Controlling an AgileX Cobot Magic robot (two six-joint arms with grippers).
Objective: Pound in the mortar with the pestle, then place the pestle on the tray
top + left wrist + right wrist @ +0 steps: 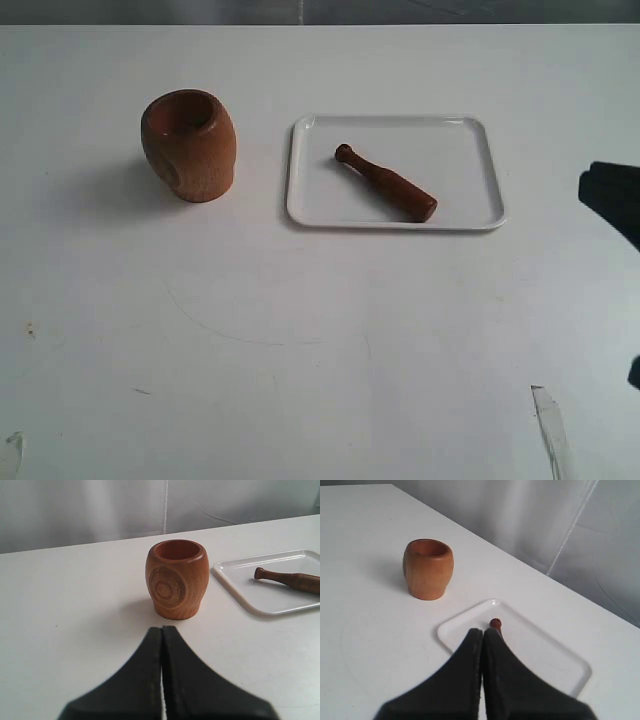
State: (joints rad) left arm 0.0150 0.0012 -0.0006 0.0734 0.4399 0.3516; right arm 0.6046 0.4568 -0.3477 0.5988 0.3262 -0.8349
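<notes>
The reddish-brown mortar [188, 145] stands upright on the white table, left of the tray, and its bowl looks empty. The white tray [460, 160] holds the pestle [386, 183], which lies flat and slanted with its small knob toward the mortar. In the left wrist view my left gripper [161, 629] is shut on nothing, a short way from the mortar [177, 579]; the pestle [290, 578] and tray [270, 597] lie off to one side. My right gripper [483, 630] is shut and empty to the right of the tray [540, 655], hiding the pestle except its knob [495, 624]. The mortar [428, 569] stands beyond.
A dark part of the right arm [612, 200] shows at the right edge of the exterior view. A strip of clear tape [550, 425] lies near the front right of the table. The table's far edge [320, 26] meets a grey wall.
</notes>
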